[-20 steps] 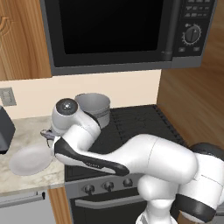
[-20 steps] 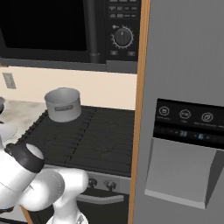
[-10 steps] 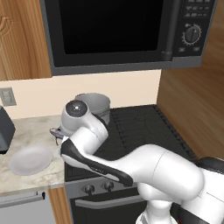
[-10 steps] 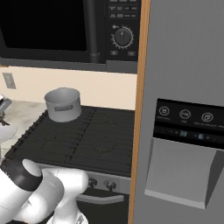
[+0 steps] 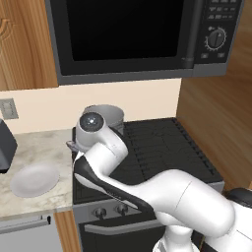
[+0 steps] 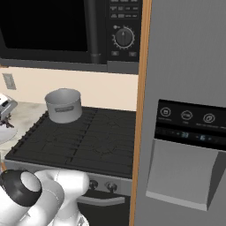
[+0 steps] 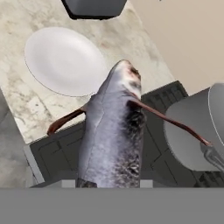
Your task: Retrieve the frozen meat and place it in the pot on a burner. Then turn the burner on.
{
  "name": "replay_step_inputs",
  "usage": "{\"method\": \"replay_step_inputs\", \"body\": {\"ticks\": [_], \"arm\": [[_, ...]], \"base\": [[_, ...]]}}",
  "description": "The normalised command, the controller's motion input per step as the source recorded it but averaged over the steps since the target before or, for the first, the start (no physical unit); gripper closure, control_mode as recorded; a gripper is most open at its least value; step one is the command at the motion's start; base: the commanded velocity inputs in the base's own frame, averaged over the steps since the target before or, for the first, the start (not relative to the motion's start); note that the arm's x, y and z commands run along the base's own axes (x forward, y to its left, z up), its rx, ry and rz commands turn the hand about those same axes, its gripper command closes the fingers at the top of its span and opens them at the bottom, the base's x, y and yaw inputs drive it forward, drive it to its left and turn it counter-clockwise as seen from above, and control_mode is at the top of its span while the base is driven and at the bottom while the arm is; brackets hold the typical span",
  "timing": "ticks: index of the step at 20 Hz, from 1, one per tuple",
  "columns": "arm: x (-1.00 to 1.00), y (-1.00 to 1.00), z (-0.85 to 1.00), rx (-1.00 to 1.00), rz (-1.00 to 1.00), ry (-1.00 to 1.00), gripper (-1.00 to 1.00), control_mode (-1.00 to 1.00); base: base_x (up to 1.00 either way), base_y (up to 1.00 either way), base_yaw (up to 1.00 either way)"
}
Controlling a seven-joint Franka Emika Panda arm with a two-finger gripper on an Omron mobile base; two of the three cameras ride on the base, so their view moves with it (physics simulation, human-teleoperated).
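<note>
The frozen meat (image 7: pixel 114 131) is a grey fish-like piece with thin spiky fins, and it runs up the middle of the hand view. My gripper (image 6: pixel 5 115) is shut on it, with a fingertip showing on each side of it. It hangs over the left edge of the black cooktop (image 6: pixel 88 141), beside the counter. The grey metal pot (image 5: pixel 106 116) (image 6: pixel 64 106) (image 7: pixel 197 131) stands on the back-left burner (image 6: pixel 53 126), apart from the meat. In the left base view my arm's joint covers the hand.
A round white plate (image 5: pixel 34 179) (image 7: pixel 63 59) lies on the speckled counter (image 5: pixel 44 147) left of the stove. A dark appliance (image 5: pixel 5 147) (image 7: pixel 94 8) sits behind it. Microwave (image 5: pixel 133 34) overhead; stove knobs (image 5: pixel 110 211) along the front; fridge (image 6: pixel 185 110) at right.
My hand has moved right with the meat, from above the plate to the cooktop's left edge. Pot and plate have not moved.
</note>
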Motion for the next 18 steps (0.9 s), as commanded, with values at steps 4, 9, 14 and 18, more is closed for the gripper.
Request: {"method": "replay_step_inputs", "body": {"ticks": [4,9,14,18], "arm": [[0.03,-0.29,0.18,0.0,-0.08,0.0,1.0,-1.0],[0.06,-0.31,0.09,0.0,-0.06,0.0,1.0,-1.0],[0.01,-0.3,0.0,0.0,-0.04,-0.11,1.0,-1.0],[0.02,-0.23,0.0,0.0,-0.04,-0.19,1.0,-1.0]], "base": [[0.0,0.0,0.0],[0.0,0.0,0.0],[0.0,0.0,0.0],[0.0,0.0,0.0]]}}
